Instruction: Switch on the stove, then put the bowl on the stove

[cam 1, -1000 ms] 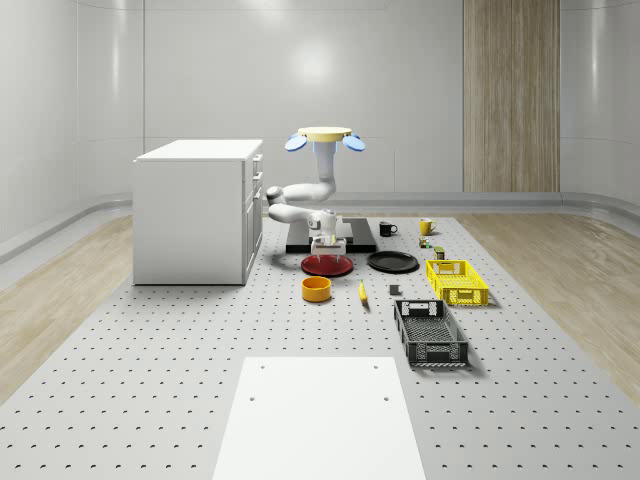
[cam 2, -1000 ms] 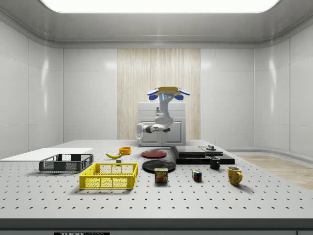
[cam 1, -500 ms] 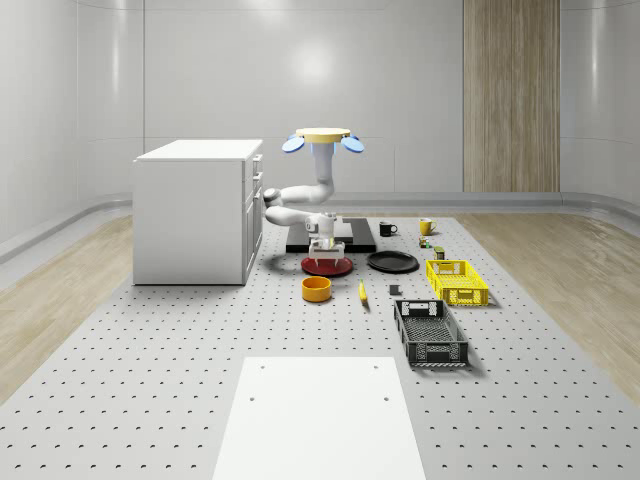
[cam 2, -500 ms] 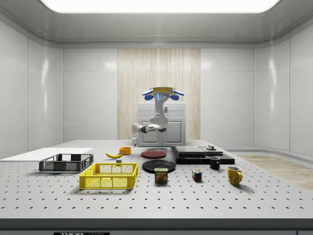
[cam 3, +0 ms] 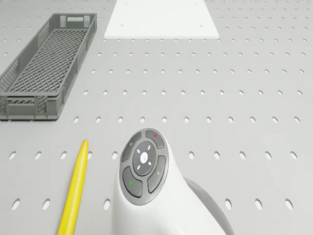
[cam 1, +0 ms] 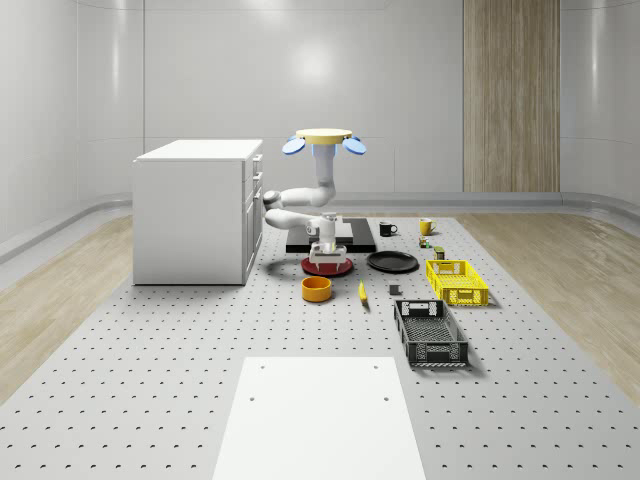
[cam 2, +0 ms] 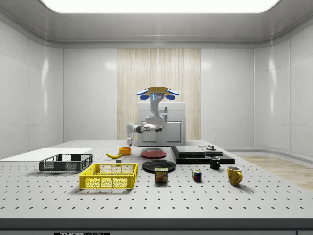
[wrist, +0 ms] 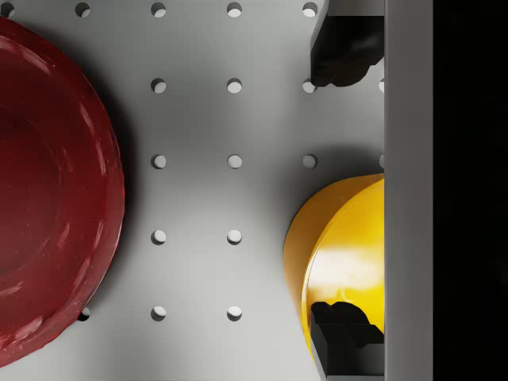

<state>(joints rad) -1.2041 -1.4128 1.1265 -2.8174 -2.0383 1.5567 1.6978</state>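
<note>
From above, the drone [cam 1: 324, 138] hovers beside the white cabinet [cam 1: 197, 210], over the near edge of the stove [cam 1: 331, 236]. Its gripper [cam 1: 325, 256] has come down since a moment ago and now hangs above the bowl beside the red plate [cam 1: 327, 267]. The bowl [cam 1: 316, 289], orange and round, sits on the table [cam 1: 150, 380] just in front of that plate, well short of the stove.

From the side, the drone [cam 2: 157, 92] has drifted away from the stove [cam 2: 200, 154] toward the bowl [cam 2: 125, 151], and the gripper [cam 2: 129, 141] hangs just over the bowl.

The drone view shows the banana [cam 3: 76, 188] near the grey crate [cam 3: 44, 63].

At the wrist, the fingers [wrist: 345, 48] stand wide apart, holding nothing, with the glossy yellow-orange bowl [wrist: 337, 250] between them, beside the red plate [wrist: 51, 190].
</note>
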